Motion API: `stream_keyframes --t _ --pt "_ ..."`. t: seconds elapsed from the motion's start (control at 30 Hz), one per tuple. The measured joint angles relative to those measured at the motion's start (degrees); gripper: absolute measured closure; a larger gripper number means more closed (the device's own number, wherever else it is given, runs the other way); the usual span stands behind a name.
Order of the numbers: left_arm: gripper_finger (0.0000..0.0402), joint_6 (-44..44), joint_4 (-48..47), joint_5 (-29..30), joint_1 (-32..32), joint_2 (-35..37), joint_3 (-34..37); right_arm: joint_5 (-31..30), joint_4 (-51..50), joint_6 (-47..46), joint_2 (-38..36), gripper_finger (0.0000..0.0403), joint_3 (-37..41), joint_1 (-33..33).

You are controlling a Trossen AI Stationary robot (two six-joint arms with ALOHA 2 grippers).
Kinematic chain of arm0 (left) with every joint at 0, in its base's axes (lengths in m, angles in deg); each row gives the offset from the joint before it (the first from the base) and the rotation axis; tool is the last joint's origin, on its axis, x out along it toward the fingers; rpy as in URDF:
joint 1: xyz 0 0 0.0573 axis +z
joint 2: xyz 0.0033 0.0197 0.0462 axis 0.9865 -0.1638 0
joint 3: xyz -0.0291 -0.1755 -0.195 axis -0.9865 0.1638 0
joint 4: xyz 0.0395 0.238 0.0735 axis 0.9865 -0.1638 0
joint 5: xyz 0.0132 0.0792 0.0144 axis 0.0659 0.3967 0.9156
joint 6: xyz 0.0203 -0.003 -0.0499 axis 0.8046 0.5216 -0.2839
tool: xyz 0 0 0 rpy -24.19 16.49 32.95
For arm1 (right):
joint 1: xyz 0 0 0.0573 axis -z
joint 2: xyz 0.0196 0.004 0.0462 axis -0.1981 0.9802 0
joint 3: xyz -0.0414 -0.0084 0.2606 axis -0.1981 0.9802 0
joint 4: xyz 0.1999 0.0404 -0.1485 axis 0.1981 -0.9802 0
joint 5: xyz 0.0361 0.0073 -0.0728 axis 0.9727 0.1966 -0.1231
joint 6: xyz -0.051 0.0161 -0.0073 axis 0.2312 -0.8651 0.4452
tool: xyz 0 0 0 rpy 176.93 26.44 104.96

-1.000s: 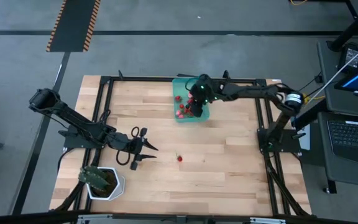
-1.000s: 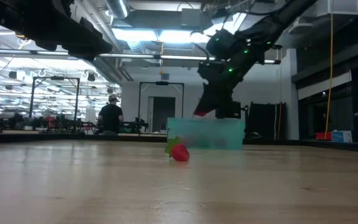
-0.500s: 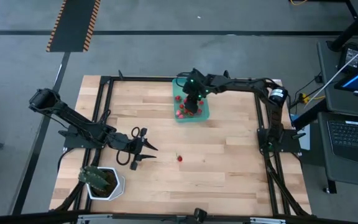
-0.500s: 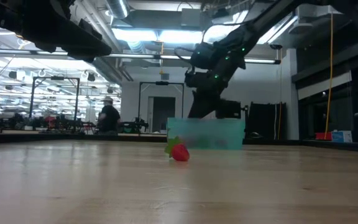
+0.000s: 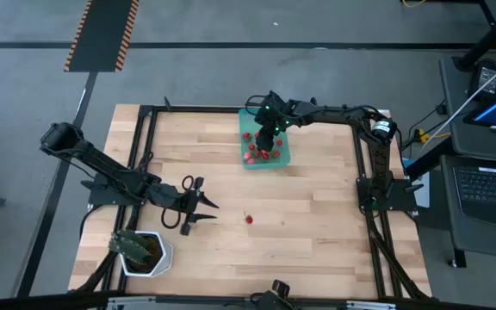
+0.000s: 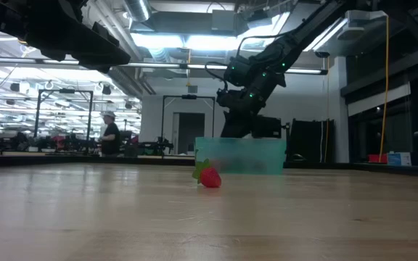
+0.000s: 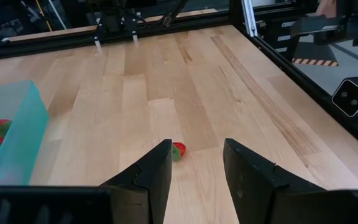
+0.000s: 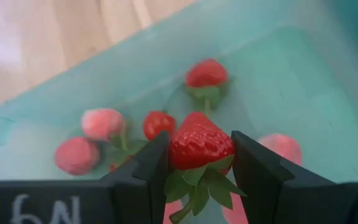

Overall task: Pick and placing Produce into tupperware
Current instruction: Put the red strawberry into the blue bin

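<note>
Hovering over the tupperware [image 5: 264,147] at the far edge of the table [image 5: 317,224], your right gripper [image 8: 199,163] has a red strawberry [image 8: 199,142] clamped between its fingers, green top hanging down, with several other fruits [image 8: 98,123] lying on the teal floor below. So you're in the placing step. Next, I'd judge you need to let those fingers part and drop it clear of the container walls. One lone strawberry [image 5: 249,219] sits out on the bare wood, well apart from the container. Your left gripper [image 7: 194,163] waits with its fingers apart and nothing between them, that fruit [image 7: 177,150] just ahead of it, a likely next pick.
</note>
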Motion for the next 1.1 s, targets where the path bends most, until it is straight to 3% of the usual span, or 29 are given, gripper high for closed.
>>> stream_keyframes --t 0.43,0.7,0.93,1.1 --pt "0.0264 0.0 0.0 0.0 0.0 0.0 0.0 -0.5 0.2 -1.7 0.4 0.0257 0.0 0.0" --pt "0.0264 -0.1 0.0 0.0 0.0 0.0 0.0 -0.6 0.3 -5.8 0.4 0.0135 0.0 0.0" --pt "0.0264 -0.1 0.0 0.0 0.0 0.0 0.0 -0.6 0.3 -6.0 0.4 0.0127 0.0 0.0" --pt "0.0264 -0.1 0.0 0.0 0.0 0.0 0.0 -0.1 -0.2 -11.9 0.4 0.0129 0.0 -0.1"
